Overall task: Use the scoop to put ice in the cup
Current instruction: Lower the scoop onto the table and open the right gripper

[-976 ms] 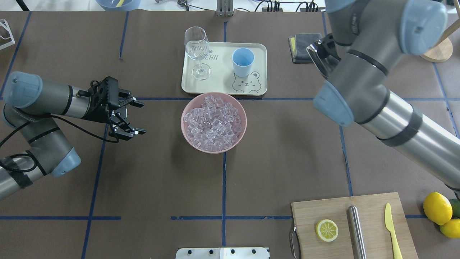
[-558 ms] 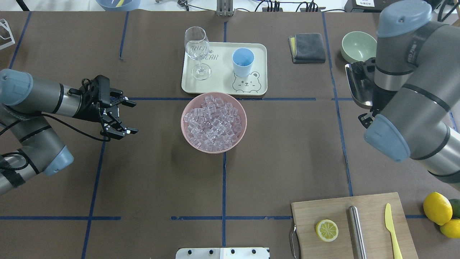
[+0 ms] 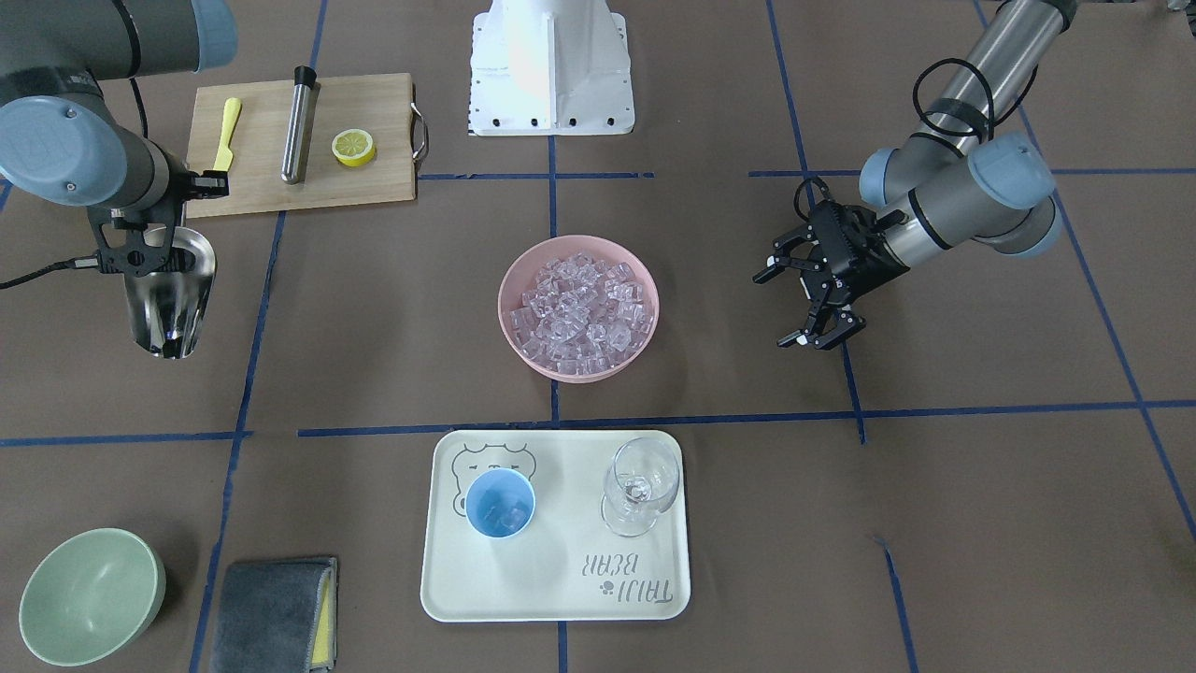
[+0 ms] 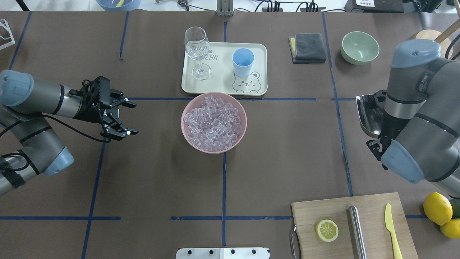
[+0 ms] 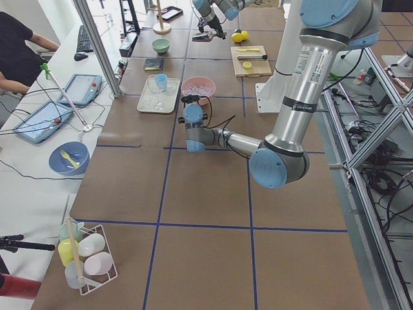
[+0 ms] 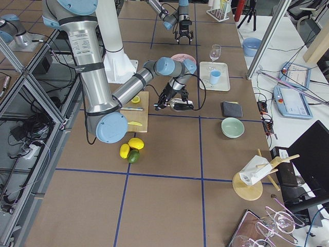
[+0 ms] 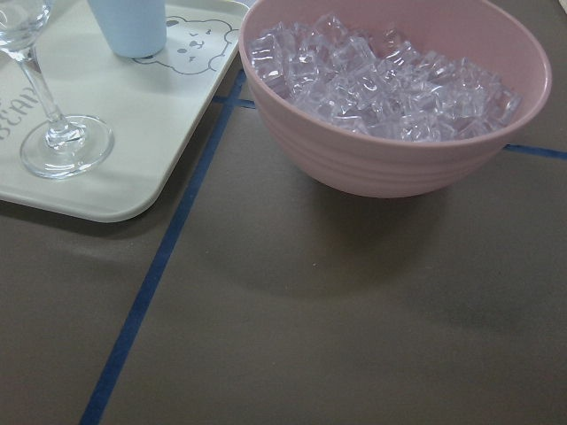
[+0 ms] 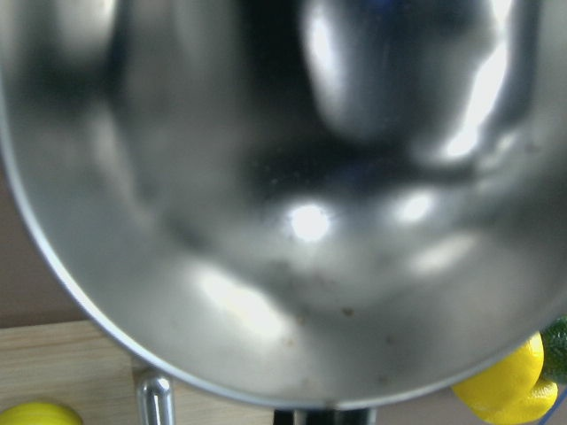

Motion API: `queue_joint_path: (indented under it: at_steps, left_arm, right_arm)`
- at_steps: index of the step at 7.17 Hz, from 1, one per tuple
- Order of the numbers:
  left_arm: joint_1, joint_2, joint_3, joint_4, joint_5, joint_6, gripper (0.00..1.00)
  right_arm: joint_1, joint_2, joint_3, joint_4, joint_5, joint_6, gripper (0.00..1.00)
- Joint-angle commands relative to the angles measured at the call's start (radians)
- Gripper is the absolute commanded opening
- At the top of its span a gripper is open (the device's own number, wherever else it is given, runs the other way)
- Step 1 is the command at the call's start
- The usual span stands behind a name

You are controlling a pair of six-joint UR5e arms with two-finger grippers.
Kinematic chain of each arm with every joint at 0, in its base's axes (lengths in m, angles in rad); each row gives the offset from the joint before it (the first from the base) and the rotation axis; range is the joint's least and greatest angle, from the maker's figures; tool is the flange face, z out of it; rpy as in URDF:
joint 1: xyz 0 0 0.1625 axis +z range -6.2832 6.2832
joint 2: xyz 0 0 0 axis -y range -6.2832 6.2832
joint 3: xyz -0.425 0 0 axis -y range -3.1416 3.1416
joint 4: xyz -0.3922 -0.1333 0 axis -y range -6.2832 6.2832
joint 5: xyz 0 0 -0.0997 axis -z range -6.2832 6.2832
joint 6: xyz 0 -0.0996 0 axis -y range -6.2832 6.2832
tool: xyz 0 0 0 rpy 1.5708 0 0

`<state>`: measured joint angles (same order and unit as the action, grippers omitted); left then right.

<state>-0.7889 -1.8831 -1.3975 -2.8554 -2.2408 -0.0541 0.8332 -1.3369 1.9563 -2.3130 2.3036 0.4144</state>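
- My right tool [image 3: 152,254] is clamped on the scoop [image 3: 171,297] handle. The trough looks empty and hangs well apart from everything.
- The ice [image 4: 214,122] is heaped in the pink bowl [image 4: 183,126], way across the tabletop [image 4: 287,162] from that tool. The blue cup [image 4: 243,61] on the tray [image 4: 222,88] seems to hold a few cubes.
- My guess is setting the scoop down comes next: lower it to the table, then let go.
- My left tool [image 4: 131,118] has its fingers spread and is empty, near the bowl.
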Motion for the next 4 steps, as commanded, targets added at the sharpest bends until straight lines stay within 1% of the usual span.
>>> queue_joint_path:
  at_steps: [1, 2, 4]
  left_arm:
    - [0.002, -0.001, 0.0, 0.001, 0.003, -0.001, 1.0]
    - [0.002, -0.002, -0.001, 0.001, 0.003, -0.001, 1.0]
    - [0.0, -0.002, -0.003, 0.001, 0.004, -0.001, 1.0]
  right_arm:
    - [-0.017, -0.042, -0.083, 0.124, 0.007, 0.004, 0.0]
    - [-0.023, -0.044, -0.136, 0.192, 0.031, 0.009, 0.0]
    - [-0.031, -0.042, -0.172, 0.205, 0.046, 0.01, 0.0]
